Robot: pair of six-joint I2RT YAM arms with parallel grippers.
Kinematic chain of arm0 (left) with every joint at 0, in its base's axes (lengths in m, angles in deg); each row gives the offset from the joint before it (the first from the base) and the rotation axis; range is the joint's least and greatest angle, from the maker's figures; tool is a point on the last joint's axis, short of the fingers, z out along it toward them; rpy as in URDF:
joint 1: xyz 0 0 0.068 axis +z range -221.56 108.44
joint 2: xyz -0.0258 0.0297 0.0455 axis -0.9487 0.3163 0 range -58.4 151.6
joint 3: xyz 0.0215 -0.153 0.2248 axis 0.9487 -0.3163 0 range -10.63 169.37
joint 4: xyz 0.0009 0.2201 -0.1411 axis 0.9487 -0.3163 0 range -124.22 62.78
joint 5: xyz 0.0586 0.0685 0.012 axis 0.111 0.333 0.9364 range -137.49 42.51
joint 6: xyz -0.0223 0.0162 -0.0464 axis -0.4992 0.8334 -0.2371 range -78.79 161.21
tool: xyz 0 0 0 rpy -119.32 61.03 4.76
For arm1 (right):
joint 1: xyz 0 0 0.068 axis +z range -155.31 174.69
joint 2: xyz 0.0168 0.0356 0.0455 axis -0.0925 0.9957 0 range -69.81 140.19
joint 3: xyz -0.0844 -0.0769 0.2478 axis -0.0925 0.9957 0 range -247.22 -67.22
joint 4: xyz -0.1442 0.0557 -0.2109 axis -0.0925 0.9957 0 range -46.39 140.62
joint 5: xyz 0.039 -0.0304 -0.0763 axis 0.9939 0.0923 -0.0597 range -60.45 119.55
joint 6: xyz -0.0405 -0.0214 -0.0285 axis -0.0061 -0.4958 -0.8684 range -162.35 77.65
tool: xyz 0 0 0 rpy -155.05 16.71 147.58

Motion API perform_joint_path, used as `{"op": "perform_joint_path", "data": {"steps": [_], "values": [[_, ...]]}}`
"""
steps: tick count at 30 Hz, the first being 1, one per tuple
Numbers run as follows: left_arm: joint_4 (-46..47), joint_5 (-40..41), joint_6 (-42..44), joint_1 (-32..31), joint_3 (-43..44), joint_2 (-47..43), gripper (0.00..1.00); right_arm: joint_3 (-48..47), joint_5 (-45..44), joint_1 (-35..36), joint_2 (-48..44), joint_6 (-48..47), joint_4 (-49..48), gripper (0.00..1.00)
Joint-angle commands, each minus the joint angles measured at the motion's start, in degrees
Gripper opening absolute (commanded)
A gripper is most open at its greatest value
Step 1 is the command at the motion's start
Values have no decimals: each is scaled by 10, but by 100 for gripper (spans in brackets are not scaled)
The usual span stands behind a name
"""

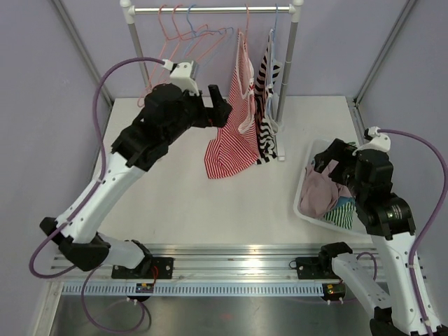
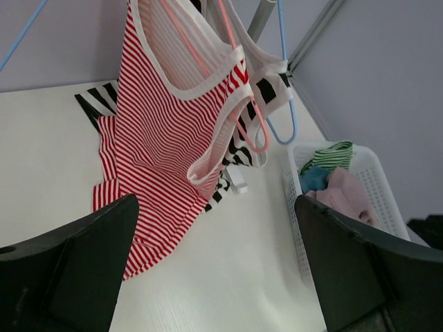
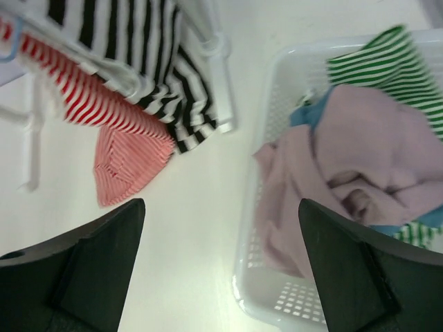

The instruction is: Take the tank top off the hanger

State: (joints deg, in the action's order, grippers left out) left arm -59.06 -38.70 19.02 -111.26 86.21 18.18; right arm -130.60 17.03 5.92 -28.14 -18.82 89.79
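Observation:
A red-and-white striped tank top (image 1: 234, 133) hangs on a pink hanger (image 2: 228, 83) from the white rail (image 1: 210, 10), its hem draped on the table; it also shows in the left wrist view (image 2: 156, 138). A black-and-white striped garment (image 1: 267, 105) hangs beside it on a blue hanger (image 2: 284, 104). My left gripper (image 1: 219, 105) is open and empty, just left of the tank top at mid height. My right gripper (image 1: 327, 157) is open and empty above the left rim of the white basket (image 1: 302, 199).
The basket (image 3: 277, 290) holds pink, green-striped and blue clothes. Several empty pink and blue hangers (image 1: 185, 31) hang on the rail's left part. The rack's right post (image 1: 288, 77) stands just to the right of the garments. The rack's white foot (image 3: 221, 104) rests on the table.

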Motion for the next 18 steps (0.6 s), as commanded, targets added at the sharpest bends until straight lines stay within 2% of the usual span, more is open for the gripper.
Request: {"op": "perform_joint_path", "data": {"steps": [1,7,9,12,16,18], "values": [[40,52,23,-5,82,70,99,27,150,-1,-16,0,-42,99],[35,54,37,-5,257,223,99,51,245,-1,-33,13,-51,99],[13,61,43,-5,341,264,99,58,262,-1,-47,17,-54,99],[17,93,58,-5,415,336,99,79,309,-1,-70,33,-68,98],[70,131,73,-4,429,377,99,95,338,-1,-93,43,-72,97],[111,139,84,-4,431,393,94,97,333,-1,-107,44,-60,96]]}}
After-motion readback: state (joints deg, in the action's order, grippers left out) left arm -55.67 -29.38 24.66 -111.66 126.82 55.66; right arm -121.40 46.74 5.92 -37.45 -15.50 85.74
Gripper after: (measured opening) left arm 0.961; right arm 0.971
